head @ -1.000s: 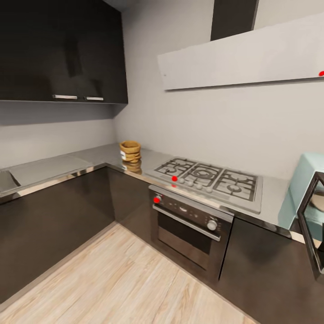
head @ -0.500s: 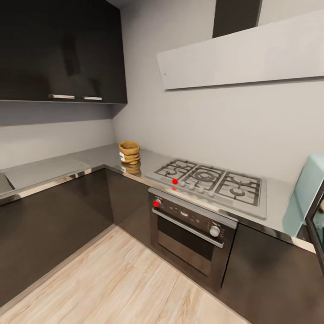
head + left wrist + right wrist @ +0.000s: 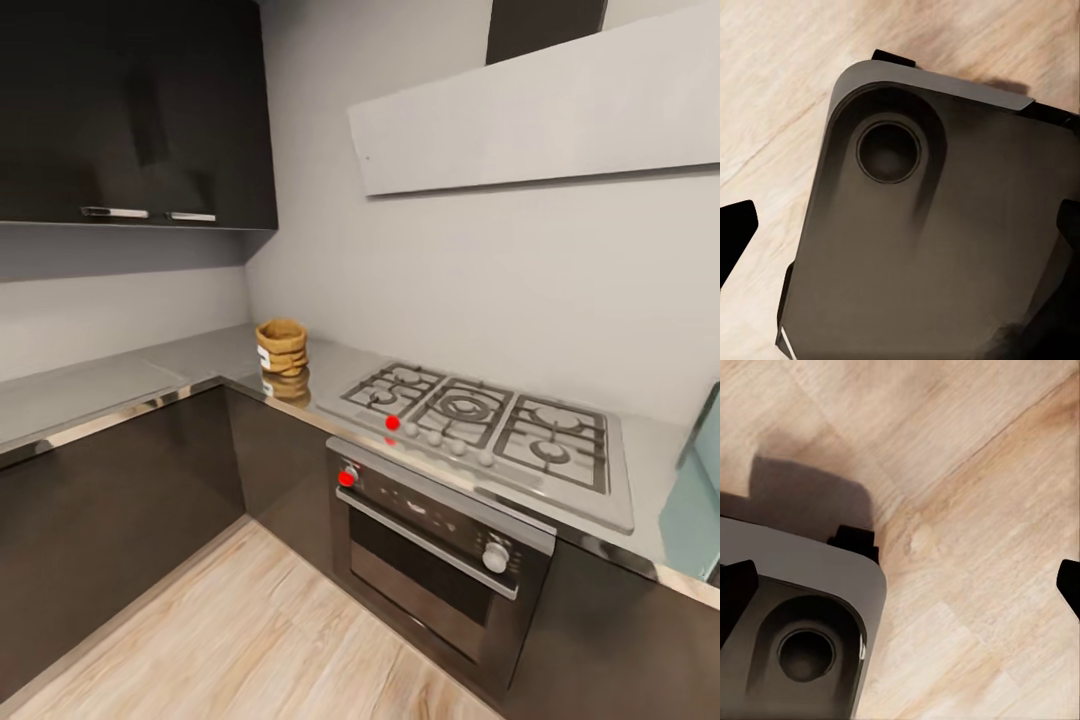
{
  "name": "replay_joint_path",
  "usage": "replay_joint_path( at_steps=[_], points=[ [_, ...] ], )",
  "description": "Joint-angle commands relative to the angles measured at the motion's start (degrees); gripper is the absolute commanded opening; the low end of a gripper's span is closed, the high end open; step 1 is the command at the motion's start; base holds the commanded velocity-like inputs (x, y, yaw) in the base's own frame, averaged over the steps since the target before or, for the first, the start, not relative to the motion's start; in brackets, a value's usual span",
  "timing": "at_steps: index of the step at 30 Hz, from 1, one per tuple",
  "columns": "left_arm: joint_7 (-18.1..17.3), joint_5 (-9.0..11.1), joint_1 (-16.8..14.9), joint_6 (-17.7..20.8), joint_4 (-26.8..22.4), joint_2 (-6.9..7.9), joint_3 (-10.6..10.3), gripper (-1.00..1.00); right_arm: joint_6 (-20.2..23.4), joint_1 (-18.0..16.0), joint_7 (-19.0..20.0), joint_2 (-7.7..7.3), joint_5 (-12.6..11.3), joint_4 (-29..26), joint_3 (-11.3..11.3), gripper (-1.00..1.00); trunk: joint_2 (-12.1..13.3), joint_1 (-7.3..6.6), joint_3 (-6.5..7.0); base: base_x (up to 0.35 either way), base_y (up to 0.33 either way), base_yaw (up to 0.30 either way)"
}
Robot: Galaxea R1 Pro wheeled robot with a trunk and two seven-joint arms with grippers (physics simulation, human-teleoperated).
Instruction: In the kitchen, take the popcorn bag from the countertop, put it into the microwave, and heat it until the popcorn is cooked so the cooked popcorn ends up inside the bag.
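The popcorn bag (image 3: 282, 346), a squat orange-brown sack with a white label, stands upright on the grey countertop (image 3: 120, 385) in the corner, left of the hob. A thin strip of the mint-blue microwave (image 3: 710, 430) shows at the right edge of the head view. In the left wrist view my left gripper (image 3: 900, 232) is open over my dark base (image 3: 930, 247), nothing between its fingers. My right gripper (image 3: 902, 583) is open too, hanging above the wooden floor (image 3: 975, 510) beside the base.
A steel gas hob (image 3: 490, 420) lies in the worktop above a black built-in oven (image 3: 440, 530). Dark upper cabinets (image 3: 130, 110) and a grey hood (image 3: 540, 110) hang above. Wooden floor (image 3: 230, 630) stretches before the dark cabinet fronts.
The head view has shifted: the hob and bag look nearer, the microwave has slid almost out at the right, and the sink has left the picture. The bag itself stays put.
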Motion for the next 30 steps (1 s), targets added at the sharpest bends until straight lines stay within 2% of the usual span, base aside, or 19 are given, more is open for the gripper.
replay_joint_path(
  at_steps=[1,6,14,30],
  points=[
    [0.0,0.0,0.0,-0.1,0.0,-0.01,0.3,1.00,-0.3,-0.1,0.1,-0.01,0.1,0.2,0.3,1.00,0.0,0.03,-0.05,0.246,0.000,0.000],
    [0.0,0.0,0.0,-0.1,-0.1,0.00,0.3,1.00,-0.3,-0.1,0.0,-0.01,0.2,0.2,0.3,1.00,0.0,0.03,-0.05,0.184,0.000,0.000],
    [0.0,0.0,0.0,-0.1,-0.1,-0.04,0.3,1.00,-0.3,-0.1,-0.1,0.04,0.2,0.2,0.2,1.00,0.0,0.03,-0.05,0.034,0.005,0.000],
    [-0.1,0.1,0.0,-0.1,-0.1,0.00,0.3,1.00,-0.4,-0.1,-0.1,-0.01,0.2,0.2,0.2,1.00,0.0,0.03,-0.05,0.265,0.193,0.000]
  ],
)
